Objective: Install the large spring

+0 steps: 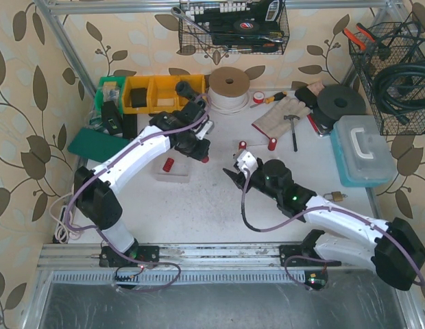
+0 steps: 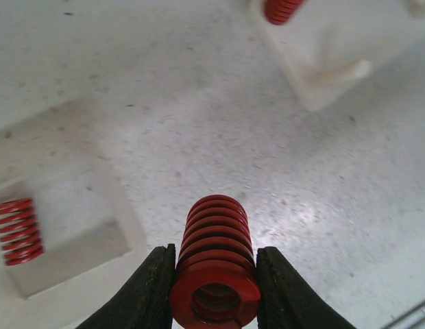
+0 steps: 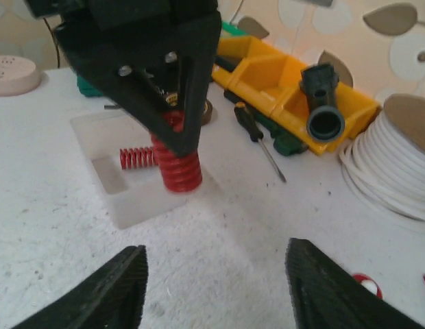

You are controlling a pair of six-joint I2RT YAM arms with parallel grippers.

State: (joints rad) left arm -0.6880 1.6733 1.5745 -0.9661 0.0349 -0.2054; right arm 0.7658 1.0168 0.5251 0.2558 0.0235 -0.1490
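Observation:
My left gripper (image 2: 216,291) is shut on the large red spring (image 2: 216,267), holding it upright well above the table. In the top view the left gripper (image 1: 197,149) holds the spring (image 1: 204,159) just right of a white tray (image 1: 178,175). The right wrist view shows the spring (image 3: 178,168) hanging by the tray's near corner (image 3: 130,202). A small red spring (image 2: 17,231) lies in the tray. A white fixture (image 2: 322,62) with another red spring (image 2: 281,10) lies further on. My right gripper (image 1: 233,175) is open and empty, its jaws partly apart (image 3: 212,288).
Yellow bins (image 1: 161,92), a white cable reel (image 1: 228,89), a screwdriver (image 3: 257,140) and a black tube (image 3: 323,103) stand at the back. A hammer on gloves (image 1: 288,116), a blue case (image 1: 363,151) and a padlock (image 1: 334,197) lie on the right.

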